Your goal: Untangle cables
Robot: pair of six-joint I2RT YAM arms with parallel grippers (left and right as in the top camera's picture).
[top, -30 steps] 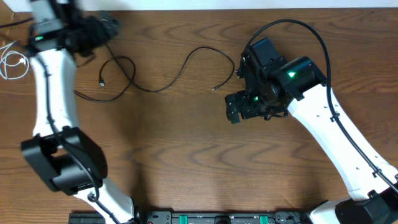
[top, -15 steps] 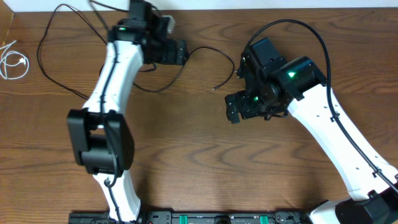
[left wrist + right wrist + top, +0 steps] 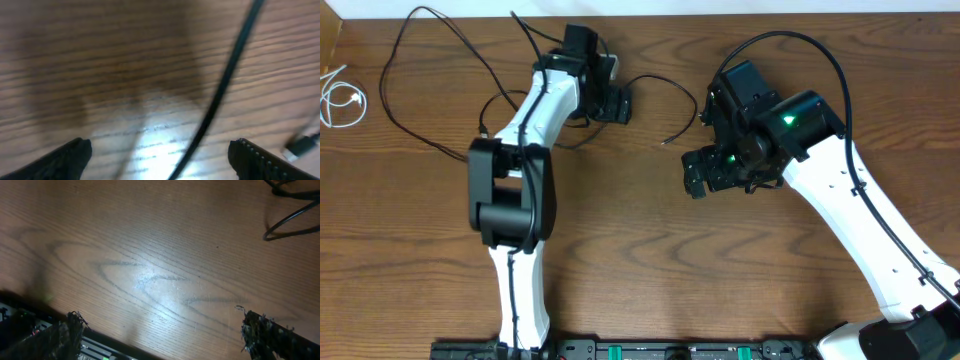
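Note:
One black cable (image 3: pixel 384 75) lies in a big loose loop at the back left. A second black cable (image 3: pixel 660 78) arcs across the back middle and ends in a small plug (image 3: pixel 667 141). The white cable (image 3: pixel 340 100) is coiled at the far left edge. My left gripper (image 3: pixel 612 103) is open low over the second cable. In the blurred left wrist view a black cable (image 3: pixel 225 80) runs between the open jaws (image 3: pixel 160 152), with a plug (image 3: pixel 300 146) at the right. My right gripper (image 3: pixel 694 180) is open and empty over bare wood (image 3: pixel 160 330).
The left arm (image 3: pixel 510 190) stretches from the front edge up across the left half of the wooden table (image 3: pixel 650 260). A black cord loop (image 3: pixel 292 222) shows at the right wrist view's top right. A black rail (image 3: pixel 650 350) runs along the front edge.
My left arm has swung from the far back left corner rightward to the back middle. The black cable that my left gripper held now lies spread in a big loop. The right arm has not moved.

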